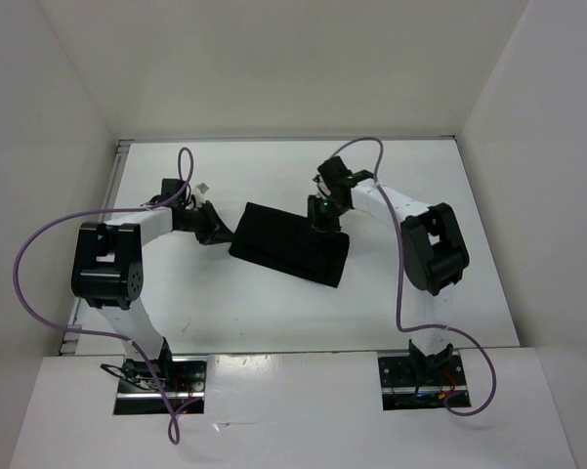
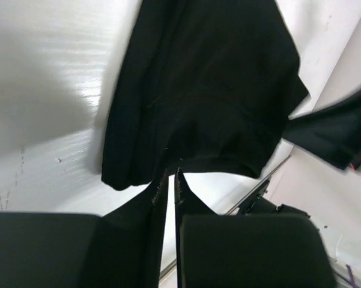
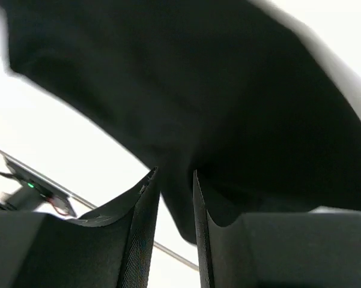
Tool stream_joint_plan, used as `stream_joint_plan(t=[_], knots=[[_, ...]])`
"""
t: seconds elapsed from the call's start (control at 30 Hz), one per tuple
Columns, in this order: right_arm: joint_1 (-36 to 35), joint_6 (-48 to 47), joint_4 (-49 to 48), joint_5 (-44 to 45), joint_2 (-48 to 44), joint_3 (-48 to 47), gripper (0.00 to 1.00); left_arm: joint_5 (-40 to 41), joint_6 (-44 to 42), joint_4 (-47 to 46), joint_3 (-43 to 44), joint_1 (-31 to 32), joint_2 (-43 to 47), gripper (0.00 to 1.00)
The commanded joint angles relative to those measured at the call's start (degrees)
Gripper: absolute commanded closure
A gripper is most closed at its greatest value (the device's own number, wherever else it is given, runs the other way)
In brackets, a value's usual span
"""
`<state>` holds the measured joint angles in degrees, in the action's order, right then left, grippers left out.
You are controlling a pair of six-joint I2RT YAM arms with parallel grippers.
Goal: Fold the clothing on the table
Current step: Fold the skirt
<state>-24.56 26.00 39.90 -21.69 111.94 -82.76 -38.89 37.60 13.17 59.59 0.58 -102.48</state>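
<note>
The black clothing [image 1: 291, 244] lies as a folded oblong in the middle of the white table [image 1: 225, 313]. My left gripper [image 1: 218, 227] is at its left end. In the left wrist view its jaws [image 2: 171, 175] stand only a thin slit apart, white showing through, with the tips right at the clothing's [image 2: 204, 90] hem; whether cloth is pinched I cannot tell. My right gripper [image 1: 324, 210] is at the far right edge. In the right wrist view it [image 3: 174, 173] is part open around a fold of the clothing [image 3: 198, 78], which hangs between the fingers above the table [image 3: 60, 132].
White upright walls [image 1: 39, 195] close in the table on the left, back and right. A metal edge strip [image 1: 273, 139] runs along the far side. Purple cables [image 1: 39, 244] loop off both arms. The right arm [image 2: 342, 132] shows at the right of the left wrist view.
</note>
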Motion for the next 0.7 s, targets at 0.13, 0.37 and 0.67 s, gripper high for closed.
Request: stream_joint_plan(t=[0.13,0.37,0.67], knots=[[-13.05,-9.64,7.20,18.32,3.89,-13.02,0.62,0.31,-2.44,1.07,-1.23,0.12,-1.15,0.97],[-16.93,-12.38,7.83,31.36,4.51,-15.68,0.58,2.07,-4.12,4.23,-1.76,0.12,1.22,0.94],[-20.97,-12.38,12.57,38.12,1.97,-14.89,0.58,3.21,-4.12,4.23,-3.61,0.12,2.37,0.94]])
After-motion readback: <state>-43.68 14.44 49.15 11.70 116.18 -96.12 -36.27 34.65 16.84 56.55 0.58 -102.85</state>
